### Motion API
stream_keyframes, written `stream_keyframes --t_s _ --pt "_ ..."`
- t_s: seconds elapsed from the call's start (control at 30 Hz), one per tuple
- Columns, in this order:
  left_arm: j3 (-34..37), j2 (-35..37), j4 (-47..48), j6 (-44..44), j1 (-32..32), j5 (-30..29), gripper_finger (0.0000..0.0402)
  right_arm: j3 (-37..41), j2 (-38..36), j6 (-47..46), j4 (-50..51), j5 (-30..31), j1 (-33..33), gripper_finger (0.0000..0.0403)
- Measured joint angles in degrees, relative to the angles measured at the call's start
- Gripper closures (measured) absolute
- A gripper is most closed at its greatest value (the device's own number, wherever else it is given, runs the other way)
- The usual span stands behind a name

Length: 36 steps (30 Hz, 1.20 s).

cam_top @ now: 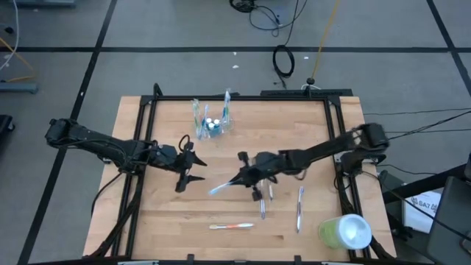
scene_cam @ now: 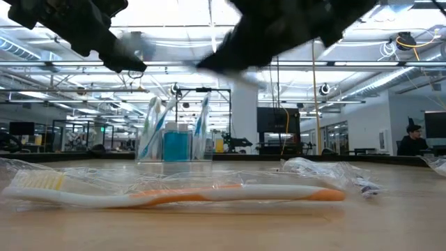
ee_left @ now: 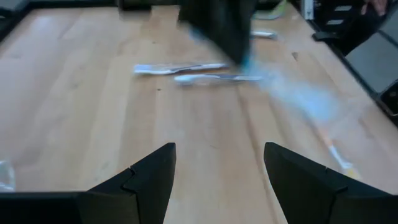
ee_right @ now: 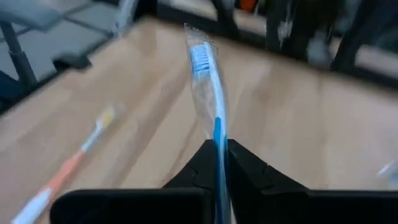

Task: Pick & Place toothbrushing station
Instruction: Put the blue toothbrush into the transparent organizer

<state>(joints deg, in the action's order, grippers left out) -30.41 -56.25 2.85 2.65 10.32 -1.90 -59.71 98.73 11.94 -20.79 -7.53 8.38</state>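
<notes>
- Blue toothbrush, in clear wrap, is clamped in the right end effector above mid-counter.
- Left end effector is held wide apart nearby.
- Clear cup is seen near the far edge.

Non-task stuff: wooden counter with a black metal frame along its edges. Large lime-green cylinder with a white end stands upright at the counter's near right corner. Grey tiled floor all round, black cable coil and a yellow cable on it past the far edge. Low view: open office hall behind, dark monitor, person seated far right.
</notes>
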Motion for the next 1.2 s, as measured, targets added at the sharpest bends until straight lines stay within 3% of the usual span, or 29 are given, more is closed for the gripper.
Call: stream_keyframes --t_s 0.17,0.27,0.43,0.57,0.7,0.97,1.2 --pt "0.01 0.00 -0.88 -0.84 -0.01 -4.21 0.0149 5.47 -11.62 7.33 -3.60 -0.45 0.14 0.0379" --pt "0.04 0.00 -5.29 -2.83 -0.01 -4.38 0.0149 12.53 -15.83 9.58 -14.82 -3.02 -0.97 0.0387" --pt "0.04 0.02 -16.83 -3.78 0.00 -4.15 0.0149 25.00 -15.01 5.72 -42.29 -1.86 -3.71 0.0392" --pt "0.04 0.00 -22.43 -5.50 -0.28 -8.03 0.0149 27.96 -11.55 -4.10 -56.51 -1.46 -6.32 0.0383" --pt "0.00 -3.00 -27.61 -7.36 -2.09 -10.13 0.0149 25.36 -8.66 -9.72 -56.81 -1.48 -7.29 0.0387" --pt "0.11 -14.36 -41.97 -10.15 -3.90 -5.74 0.0149 19.11 -1.72 -11.68 -55.93 -1.53 -7.20 0.0385" --pt "0.07 -15.00 -48.18 -10.47 -3.93 -5.66 0.0149 17.96 0.01 -13.13 -55.72 -1.42 -8.33 0.0385"
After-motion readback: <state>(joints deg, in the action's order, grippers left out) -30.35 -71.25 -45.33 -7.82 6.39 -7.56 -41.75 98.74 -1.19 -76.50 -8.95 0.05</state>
